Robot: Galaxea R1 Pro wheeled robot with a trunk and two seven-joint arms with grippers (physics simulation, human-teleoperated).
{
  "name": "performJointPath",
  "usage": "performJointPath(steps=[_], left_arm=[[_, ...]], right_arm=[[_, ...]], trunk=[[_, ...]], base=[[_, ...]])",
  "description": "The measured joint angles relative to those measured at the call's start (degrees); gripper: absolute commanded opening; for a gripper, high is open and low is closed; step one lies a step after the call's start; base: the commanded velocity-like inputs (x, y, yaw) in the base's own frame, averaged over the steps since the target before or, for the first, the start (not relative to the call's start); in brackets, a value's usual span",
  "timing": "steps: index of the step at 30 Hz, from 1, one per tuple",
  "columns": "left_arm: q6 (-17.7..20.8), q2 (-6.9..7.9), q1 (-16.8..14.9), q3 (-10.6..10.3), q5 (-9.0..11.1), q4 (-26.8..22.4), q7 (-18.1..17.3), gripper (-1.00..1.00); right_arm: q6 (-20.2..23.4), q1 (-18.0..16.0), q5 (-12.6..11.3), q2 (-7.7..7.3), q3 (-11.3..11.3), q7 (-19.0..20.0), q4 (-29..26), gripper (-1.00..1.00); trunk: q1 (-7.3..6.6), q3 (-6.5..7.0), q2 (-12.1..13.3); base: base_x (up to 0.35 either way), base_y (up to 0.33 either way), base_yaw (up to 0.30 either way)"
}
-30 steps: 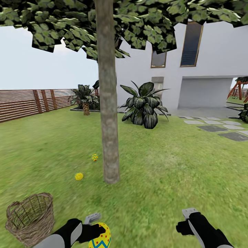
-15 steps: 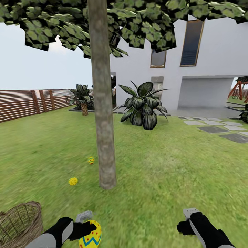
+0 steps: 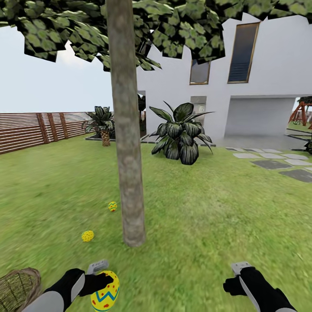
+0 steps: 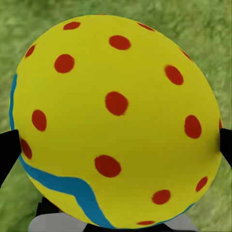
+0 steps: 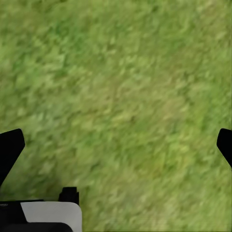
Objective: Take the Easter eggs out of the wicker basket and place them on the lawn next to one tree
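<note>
My left gripper (image 3: 100,284) is shut on a yellow Easter egg (image 3: 105,297) with red dots and a blue zigzag, held low over the lawn (image 3: 203,216). In the left wrist view the egg (image 4: 116,121) sits between the dark fingertips (image 4: 7,154). Two more eggs lie on the grass left of the tree trunk (image 3: 126,164): a striped one (image 3: 112,206) and a dotted one (image 3: 88,236). The wicker basket (image 3: 17,289) is at the lower left, partly cut off, its inside hidden. My right gripper (image 3: 235,277) is open and empty over grass (image 5: 116,96).
A big dark-leaved plant (image 3: 180,134) and a short palm (image 3: 104,128) stand beyond the tree. A wooden fence (image 3: 34,130) runs along the left. The white house (image 3: 242,86) and grey stepping stones (image 3: 277,164) lie to the right.
The view has advanced toward the tree, so the trunk and two lying eggs look nearer and the basket has slid to the lower left corner. The left gripper still holds its egg.
</note>
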Motion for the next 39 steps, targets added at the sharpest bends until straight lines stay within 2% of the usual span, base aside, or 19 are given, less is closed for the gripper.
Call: performJointPath(steps=[11, 14, 30, 39], left_arm=[[-0.1, 0.02, 0.0, 0.1, 0.1, 0.0, -0.1, -1.00], [-0.3, 0.02, 0.0, 0.2, 0.3, -0.1, -0.1, -1.00], [-0.3, 0.13, 0.0, 0.4, 0.3, -0.6, 0.1, -1.00], [-0.3, -0.03, 0.0, 0.4, 0.4, -0.3, 0.1, -1.00]], right_arm=[[0.0, 0.0, 0.0, 0.15, 0.1, -0.1, 0.1, 1.00], [0.0, 0.0, 0.0, 0.18, 0.1, -0.1, 0.1, 1.00], [-0.1, 0.0, 0.3, 0.59, 0.2, -0.3, 0.1, 1.00], [-0.2, 0.0, 0.0, 0.13, 0.0, -0.2, 0.1, 1.00]], trunk=[[0.00, 0.00, 0.0], [0.02, 0.00, 0.0], [3.54, -2.87, -6.4], [5.52, -4.45, -10.0]], base=[[0.322, 0.000, 0.000], [0.058, 0.000, 0.000], [0.001, 0.000, 0.000], [0.000, 0.000, 0.000]])
